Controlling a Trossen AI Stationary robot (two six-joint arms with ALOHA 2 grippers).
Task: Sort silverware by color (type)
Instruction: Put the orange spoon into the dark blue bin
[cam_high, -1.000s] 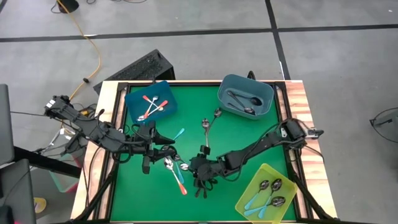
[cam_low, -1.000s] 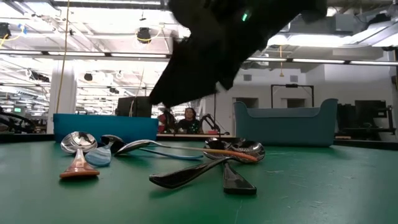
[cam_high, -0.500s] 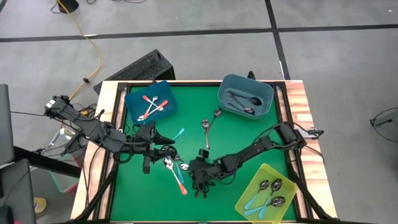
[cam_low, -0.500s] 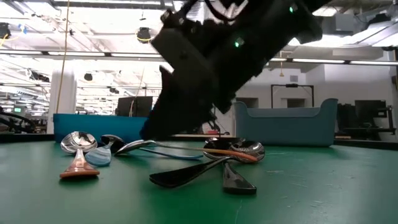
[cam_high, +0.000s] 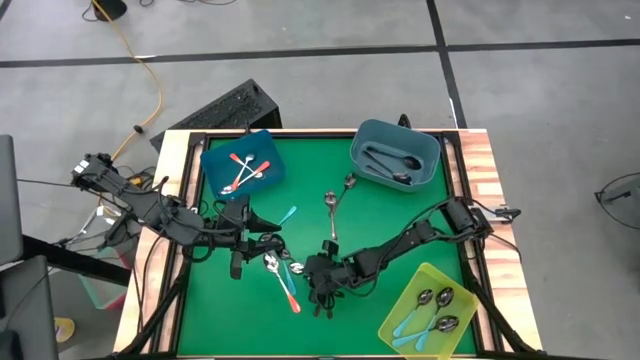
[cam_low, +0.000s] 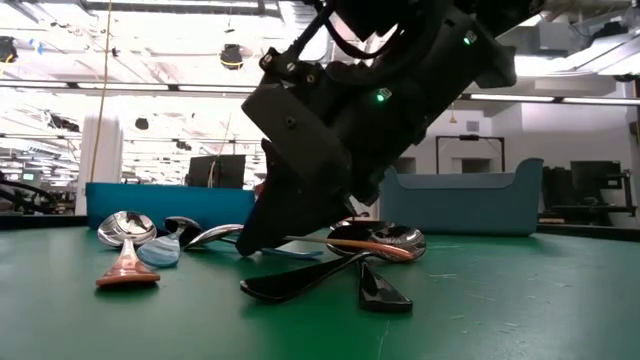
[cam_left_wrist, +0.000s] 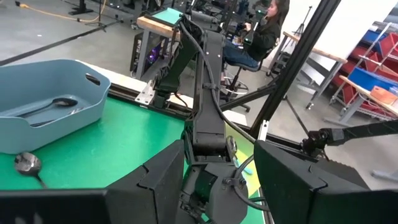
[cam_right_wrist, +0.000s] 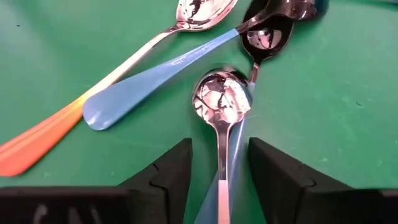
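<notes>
My right wrist view alone shows a pink-handled spoon lying between my right gripper's spread fingers, unclasped, crossing a blue spoon. From above, my arm hides most of the pink one. The pile sits mid-table, between the bins. My left gripper waits open beside it.

Three bins, roughly sixteen spoons

No legible text or labels anywhere.
</notes>
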